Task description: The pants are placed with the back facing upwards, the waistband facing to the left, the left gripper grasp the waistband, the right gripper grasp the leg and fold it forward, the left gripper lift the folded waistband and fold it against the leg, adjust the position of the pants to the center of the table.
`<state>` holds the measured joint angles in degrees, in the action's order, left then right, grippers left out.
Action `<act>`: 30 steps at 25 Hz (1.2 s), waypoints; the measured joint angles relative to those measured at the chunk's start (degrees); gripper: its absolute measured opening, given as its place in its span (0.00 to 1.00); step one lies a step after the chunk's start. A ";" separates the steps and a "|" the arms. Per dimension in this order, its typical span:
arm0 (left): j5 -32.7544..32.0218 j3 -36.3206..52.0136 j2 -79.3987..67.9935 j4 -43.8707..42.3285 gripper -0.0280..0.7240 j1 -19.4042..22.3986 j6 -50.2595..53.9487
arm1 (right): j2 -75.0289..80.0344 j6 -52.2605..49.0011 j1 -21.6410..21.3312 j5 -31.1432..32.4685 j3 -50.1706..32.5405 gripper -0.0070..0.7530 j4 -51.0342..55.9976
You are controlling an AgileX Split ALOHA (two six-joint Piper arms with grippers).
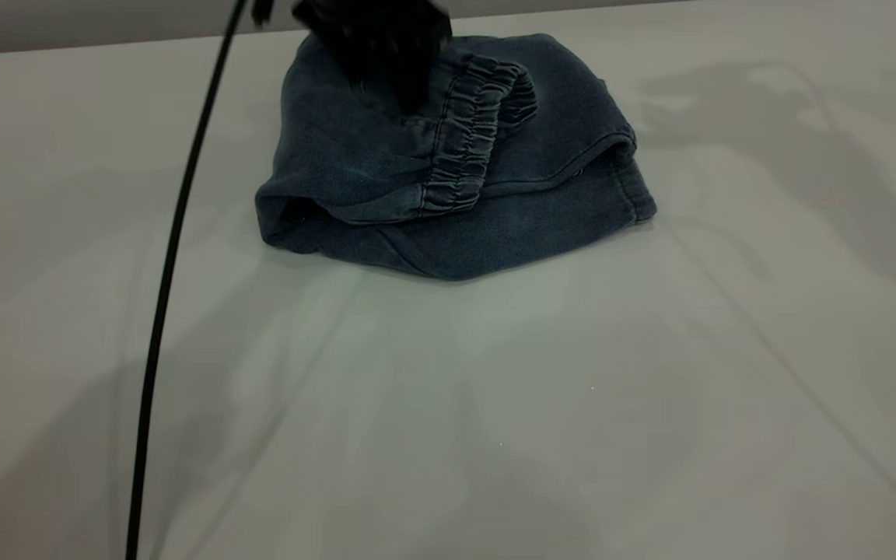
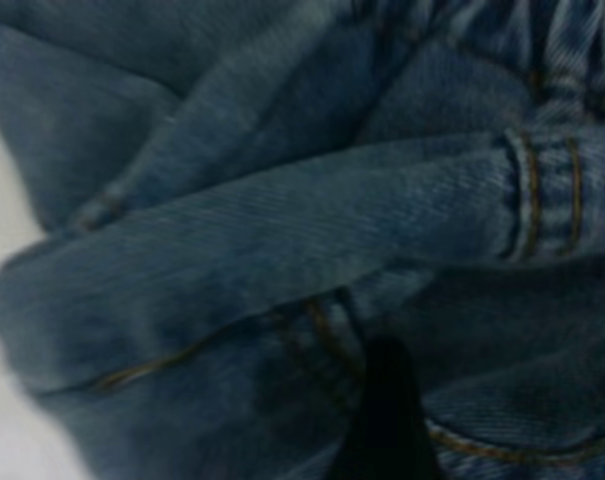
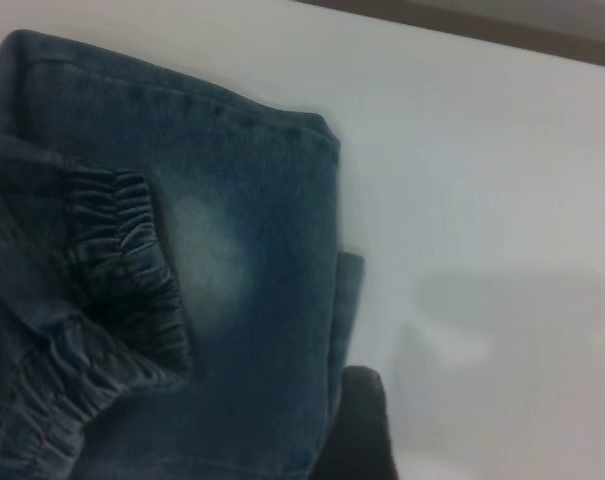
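Observation:
The pants (image 1: 386, 233) lie folded in a blue denim bundle at the far middle of the table (image 1: 495, 404). Their gathered elastic waistband (image 1: 471, 140) is turned over on top of the leg (image 1: 572, 101), whose hem (image 1: 638, 190) points right. My left gripper (image 1: 386, 47) is a dark shape pressed down on the far side of the bundle, just behind the waistband. Denim folds and a belt loop (image 2: 527, 195) fill the left wrist view. The right wrist view shows the leg's pale faded patch (image 3: 212, 260), the waistband (image 3: 122, 270), and a dark part of my right gripper (image 3: 360, 425) beside the pants' edge.
A black cable (image 1: 168, 272) hangs across the left side of the table, from the top down to the front edge. The table's far edge (image 1: 106, 43) runs just behind the pants. Wide bare surface lies in front of the bundle and to both sides.

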<state>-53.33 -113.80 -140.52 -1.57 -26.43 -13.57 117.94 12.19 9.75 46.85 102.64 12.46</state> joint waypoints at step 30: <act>-13.99 -0.55 -4.47 1.00 0.73 -1.36 -1.86 | 0.00 0.10 0.00 -1.88 0.00 0.71 -0.41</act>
<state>-67.32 -114.36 -145.00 -0.57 -27.78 -15.43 117.94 12.29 9.75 44.97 102.64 12.05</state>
